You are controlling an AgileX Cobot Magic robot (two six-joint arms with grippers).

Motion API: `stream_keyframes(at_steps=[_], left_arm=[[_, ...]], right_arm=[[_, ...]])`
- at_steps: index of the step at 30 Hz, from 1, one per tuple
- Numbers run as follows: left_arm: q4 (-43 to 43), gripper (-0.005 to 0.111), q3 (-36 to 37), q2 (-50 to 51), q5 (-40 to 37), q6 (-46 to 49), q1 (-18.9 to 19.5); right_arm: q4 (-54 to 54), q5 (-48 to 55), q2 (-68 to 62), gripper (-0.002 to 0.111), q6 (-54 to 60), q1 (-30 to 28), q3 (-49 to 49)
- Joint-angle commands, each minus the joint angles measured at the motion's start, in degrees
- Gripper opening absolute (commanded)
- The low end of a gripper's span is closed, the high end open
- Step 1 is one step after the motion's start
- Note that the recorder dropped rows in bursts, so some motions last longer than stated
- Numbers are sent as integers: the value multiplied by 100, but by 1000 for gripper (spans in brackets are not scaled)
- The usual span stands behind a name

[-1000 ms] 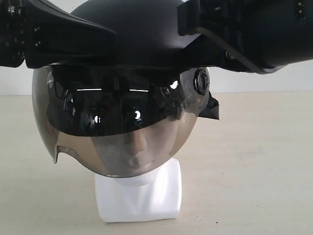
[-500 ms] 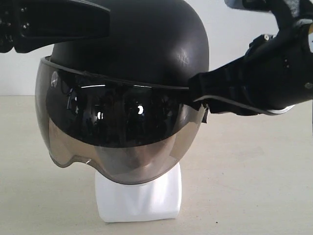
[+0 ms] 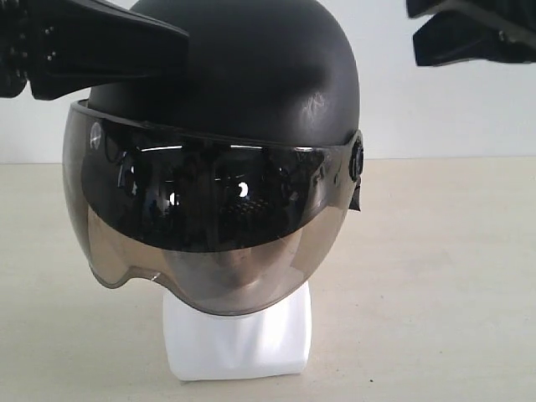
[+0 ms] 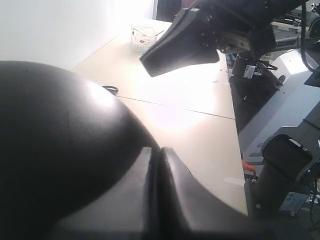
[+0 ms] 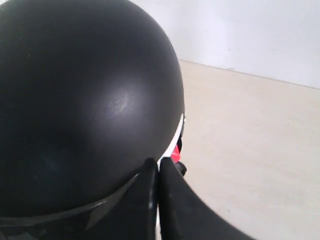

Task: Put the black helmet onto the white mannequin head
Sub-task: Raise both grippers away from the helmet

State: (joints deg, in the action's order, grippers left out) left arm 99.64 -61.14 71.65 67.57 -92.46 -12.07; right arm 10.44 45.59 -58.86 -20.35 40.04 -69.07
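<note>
The black helmet (image 3: 243, 75) sits on the white mannequin head (image 3: 239, 343). Its smoky visor (image 3: 209, 218) covers the face, which shows dimly through it. My left gripper (image 3: 180, 42) is shut and hangs at the helmet's upper left, close to the shell; whether it touches the shell I cannot tell. My right gripper (image 3: 423, 42) is shut and empty, up at the right, clear of the helmet. In the left wrist view the shut gripper (image 4: 157, 150) lies beside the black dome (image 4: 50, 140). Shut as well in the right wrist view, the right gripper (image 5: 158, 161) hovers beside the dome (image 5: 85, 110).
The beige table (image 3: 435, 276) spreads around the head, with a white wall behind. A small wire basket (image 4: 142, 37) stands at the table's far end. The right arm's gripper (image 4: 185, 40) shows in the left wrist view. Equipment stands beyond the table edge (image 4: 280, 165).
The helmet has come lower on the head. My right gripper has left the helmet's side pivot and risen to the upper right. The left gripper has stayed high on the left.
</note>
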Motion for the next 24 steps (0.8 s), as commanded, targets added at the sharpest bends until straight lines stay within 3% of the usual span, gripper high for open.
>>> stream_keyframes(at_steps=[1,7,16,19,24], left_arm=[[-35,4,-35,-42,-104,-27,5],[-55,4,-122,-215,-585,83,55],[30,4,-617,-353,-1389,562,324],[30,4,-809,-269,-1379,982,487],[30,4,-1453,159,-993,847,822]], right_arm=[[217,343,135,0,30,-9,-82],[-214,262,164,0,822,-9,-82],[-2083,-351,164,0,2530,-9,-88],[-2741,-644,164,0,3132,-9,-88],[-3736,-813,56,0,3754,-9,-104]])
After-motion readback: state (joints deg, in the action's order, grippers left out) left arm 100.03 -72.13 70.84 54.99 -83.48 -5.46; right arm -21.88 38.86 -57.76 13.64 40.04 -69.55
